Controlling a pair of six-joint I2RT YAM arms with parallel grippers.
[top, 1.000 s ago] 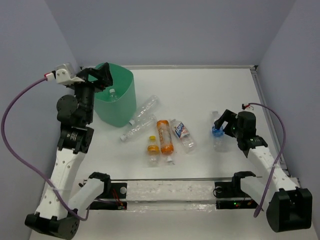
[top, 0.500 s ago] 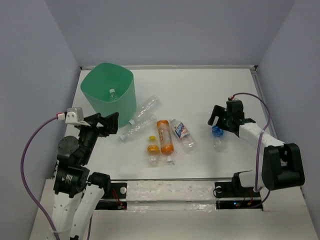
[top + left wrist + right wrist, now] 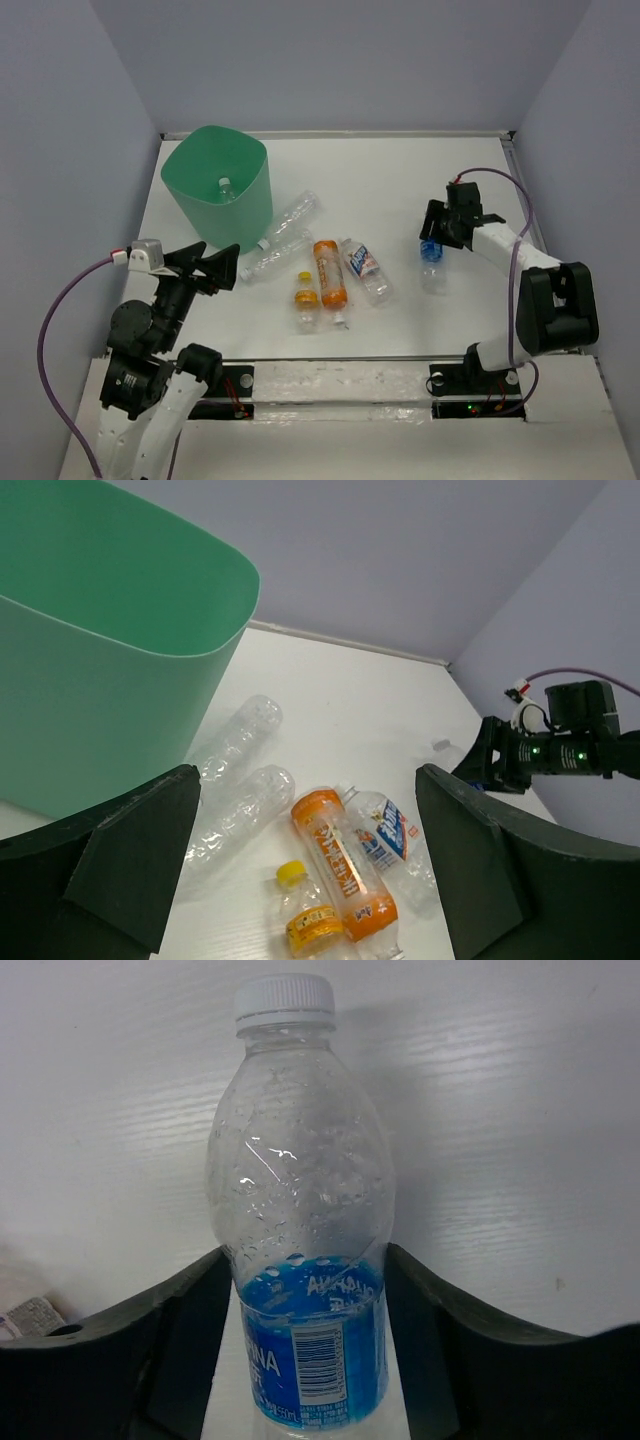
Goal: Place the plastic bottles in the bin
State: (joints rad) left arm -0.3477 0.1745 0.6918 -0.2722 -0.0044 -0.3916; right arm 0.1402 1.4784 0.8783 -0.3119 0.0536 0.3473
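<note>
The mint-green bin (image 3: 250,205) stands at the far left with one clear bottle (image 3: 224,187) inside. Five bottles lie mid-table: two clear ones (image 3: 293,215) (image 3: 272,255), an orange one (image 3: 329,272), a short one with a yellow cap (image 3: 305,300) and a red-white-blue labelled one (image 3: 365,268). My left gripper (image 3: 215,265) is open and empty, hovering near-left of them; its wrist view shows the bin (image 3: 100,660) and the orange bottle (image 3: 345,865). My right gripper (image 3: 435,235) is partly open around a blue-labelled bottle (image 3: 305,1260) lying on the table at the right (image 3: 432,270).
A raised rim (image 3: 520,190) runs along the table's right edge, close to my right arm. Grey walls enclose the far and side edges. The bin sits just left of the two clear bottles.
My left arm has pulled back from over the bin to the near left, gripper open. My right gripper has come down and partly closed around the blue-labelled bottle.
</note>
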